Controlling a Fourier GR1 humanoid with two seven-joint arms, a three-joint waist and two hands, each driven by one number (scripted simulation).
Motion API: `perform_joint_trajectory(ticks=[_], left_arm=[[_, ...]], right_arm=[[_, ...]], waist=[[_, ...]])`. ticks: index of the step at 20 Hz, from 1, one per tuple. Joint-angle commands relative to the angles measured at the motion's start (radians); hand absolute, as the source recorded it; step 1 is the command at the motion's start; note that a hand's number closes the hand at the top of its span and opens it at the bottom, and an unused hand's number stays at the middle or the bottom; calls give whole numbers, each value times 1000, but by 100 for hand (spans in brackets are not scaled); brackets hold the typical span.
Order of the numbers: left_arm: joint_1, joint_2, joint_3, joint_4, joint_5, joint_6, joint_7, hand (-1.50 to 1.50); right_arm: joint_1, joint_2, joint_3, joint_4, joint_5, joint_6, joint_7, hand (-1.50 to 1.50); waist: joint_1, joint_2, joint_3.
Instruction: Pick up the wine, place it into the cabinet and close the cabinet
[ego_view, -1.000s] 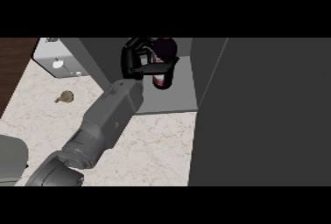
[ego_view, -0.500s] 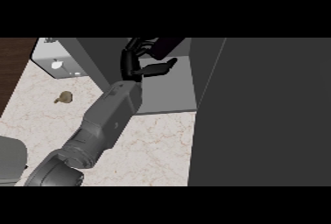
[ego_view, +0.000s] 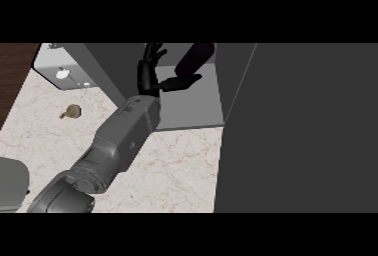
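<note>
Item: wine (ego_view: 196, 56). Dark bottle, tilted, inside the open cabinet (ego_view: 190, 108), at its far end, above the grey cabinet floor.
Item: left hand (ego_view: 150, 80). Inside the cabinet opening, just left of the wine. Fingers (ego_view: 153, 52) released, straight, pointing far; thumb (ego_view: 181, 82) stretched right, under the bottle's near end. Contact cannot be told.
Item: cabinet door (ego_view: 295, 125). Large dark panel, right.
Item: surface (ego_view: 177, 160). Pale marble. Carries a small brown object (ego_view: 71, 111) at left and a light grey box (ego_view: 63, 70) far left.
</note>
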Motion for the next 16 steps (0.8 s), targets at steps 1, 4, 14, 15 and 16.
perform_joint_trajectory(ticks=[1, 4, 14, 15, 16], left_arm=[[37, -6, -17, 20, -21, 38, -35, -150], [35, 19, -10, 21, -24, 18, -20, -150], [43, 42, 24, -3, -9, -38, -42, -150], [49, 18, 22, -2, -13, -17, -61, -150], [91, 9, 19, -8, -18, -39, -109, -150]], right_arm=[[9, 10, -7, -20, -18, -7, -16, -150], [43, 6, 4, -41, -38, 9, -4, -150], [-6, 3, -11, -9, -51, 8, 7, -150], [29, 7, 24, -63, -30, 12, 14, -150], [33, 10, 20, -28, -23, 16, -18, -150]], waist=[[-2, 3, -1], [-8, 7, -2], [-4, 10, -2], [-12, 7, -3], [-1, 6, -2]])
